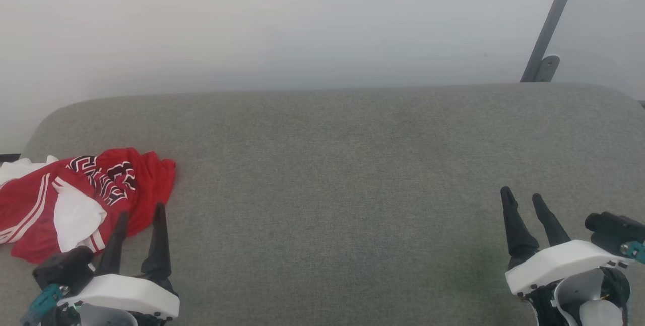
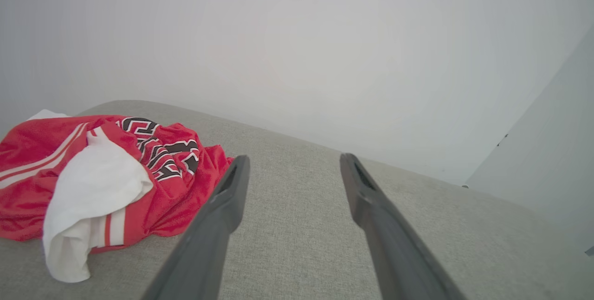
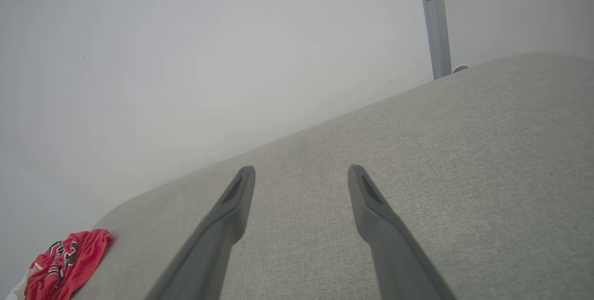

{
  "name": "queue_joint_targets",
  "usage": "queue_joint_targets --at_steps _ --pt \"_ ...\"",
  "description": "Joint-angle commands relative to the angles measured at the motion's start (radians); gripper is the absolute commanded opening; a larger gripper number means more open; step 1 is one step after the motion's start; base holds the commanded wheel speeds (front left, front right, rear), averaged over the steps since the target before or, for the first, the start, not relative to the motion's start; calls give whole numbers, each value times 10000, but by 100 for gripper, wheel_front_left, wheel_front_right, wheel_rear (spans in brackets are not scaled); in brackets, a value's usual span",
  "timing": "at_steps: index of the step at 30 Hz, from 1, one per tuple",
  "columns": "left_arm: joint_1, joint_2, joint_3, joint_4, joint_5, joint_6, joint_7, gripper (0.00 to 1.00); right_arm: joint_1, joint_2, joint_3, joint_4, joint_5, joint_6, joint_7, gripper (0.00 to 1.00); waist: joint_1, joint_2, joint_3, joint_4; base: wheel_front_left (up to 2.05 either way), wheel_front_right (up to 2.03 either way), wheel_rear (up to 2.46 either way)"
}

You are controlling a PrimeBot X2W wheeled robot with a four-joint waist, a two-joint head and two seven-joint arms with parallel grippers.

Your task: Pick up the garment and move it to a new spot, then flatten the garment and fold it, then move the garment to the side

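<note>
The garment [image 1: 75, 200] lies crumpled at the far left of the grey cushioned surface [image 1: 342, 165], red with a white sleeve, striped trim and black white-outlined lettering. My left gripper [image 1: 142, 211] is open just in front of the garment's near right edge, nothing between its fingers. In the left wrist view the garment [image 2: 93, 175] bunches to the left of my left gripper [image 2: 293, 161], whose left finger [image 2: 218, 226] stands close by the red cloth. My right gripper [image 1: 521, 196] is open at the lower right, far from the garment [image 3: 69, 263], fingers [image 3: 371, 207] over bare fabric.
A pale wall [image 1: 302, 23] rises behind the cushioned surface. A grey metal bar [image 1: 552, 23] leans at the back right. The surface's rounded back edge [image 1: 322, 91] runs across the head view, and its left corner curves off beside the garment.
</note>
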Motion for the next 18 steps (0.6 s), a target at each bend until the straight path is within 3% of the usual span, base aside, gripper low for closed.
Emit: queue_joint_targets --at_steps 1,18 --pt "-18 52 6 -127 261 -38 -103 100 2 26 20 -145 -240 5 -89 100 0 0 -8 -2 0 0 0" --pt "107 219 40 -343 1645 -203 -507 100 10 28 20 -294 -1692 6 -277 100 0 0 -107 1 0 0 0"
